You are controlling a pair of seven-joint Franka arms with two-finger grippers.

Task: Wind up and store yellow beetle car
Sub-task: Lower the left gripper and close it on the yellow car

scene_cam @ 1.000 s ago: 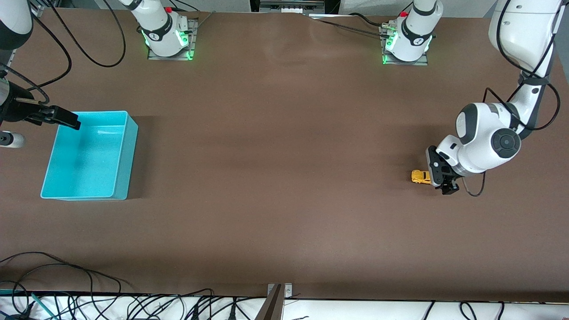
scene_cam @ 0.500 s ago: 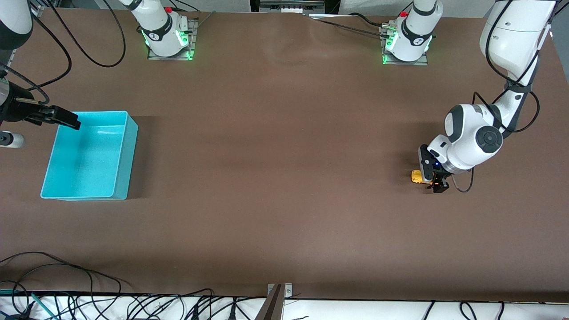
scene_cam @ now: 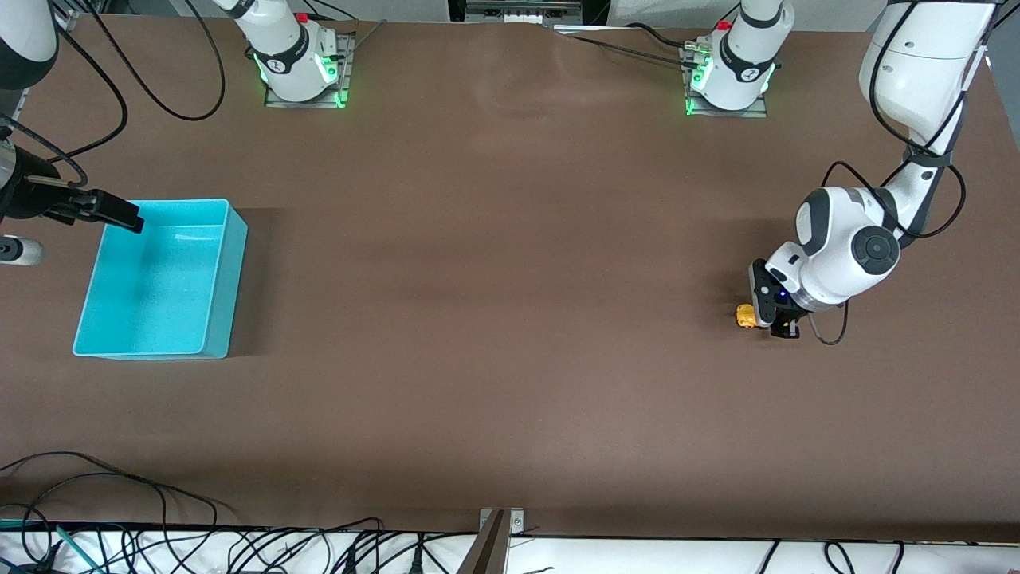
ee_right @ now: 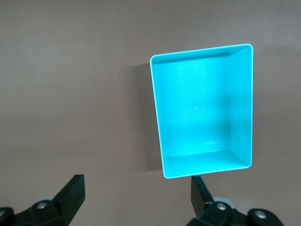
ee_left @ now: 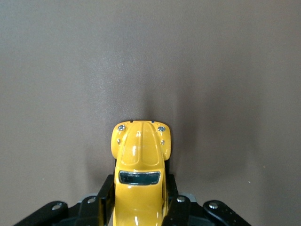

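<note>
Low at the left arm's end of the surface [scene_cam: 510, 319], the left gripper [ee_left: 139, 207] clamps the yellow beetle car [ee_left: 140, 162] by its flanks, wheels apparently grounded for winding; the right gripper [ee_right: 136, 195], spread, waits over the box [scene_cam: 163, 275].

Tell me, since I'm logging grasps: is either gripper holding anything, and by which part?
The left gripper is shut on the car, one finger on each side of its body. The right gripper, by the bin, holds nothing.

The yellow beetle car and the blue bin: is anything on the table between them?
No. Between yellow beetle car and blue bin, the front view shows only bare brown table.
</note>
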